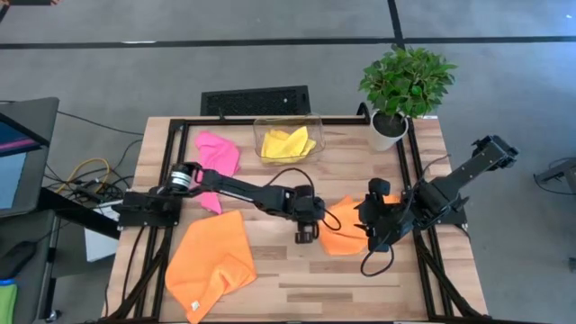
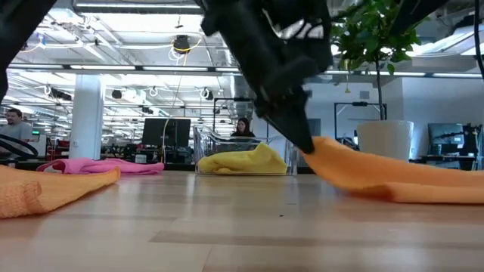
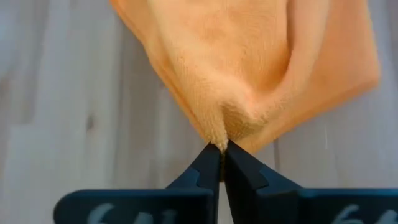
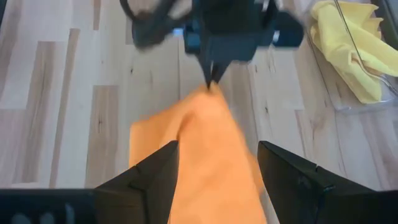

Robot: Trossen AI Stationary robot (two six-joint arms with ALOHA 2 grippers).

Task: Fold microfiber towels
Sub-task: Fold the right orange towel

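- The left gripper (image 3: 221, 147) is pinched tight on the near corner of the orange towel (image 1: 345, 225) that lies at the middle of the table (image 1: 360, 288); in the left wrist view the cloth puckers right at the fingertips.
- The right gripper (image 4: 217, 165) hangs over the same towel's far side with its fingers spread wide, holding nothing.
- To do this step well, I judge the left arm should lift the corner just clear of the wood and carry it straight across the towel, low and slow, so the soft pile does not drag or bunch — the pinch looks shallow and could slip.
- The right gripper could take the towel's opposite side, or pin it, to keep the fold square.
- The second orange towel (image 1: 211, 261) lies near the table's front-left, one corner already turned over.
- The hot pink towel (image 1: 219, 153) lies crumpled at the back left, well apart.
- The yellow towel (image 1: 288, 142) sits inside the clear plastic bin (image 1: 317, 121) at the back.
- A potted plant (image 1: 405, 85) stands at the back right corner — out of the fold's path.
- The two arms are close together over one cloth; that crowding is the main hazard.
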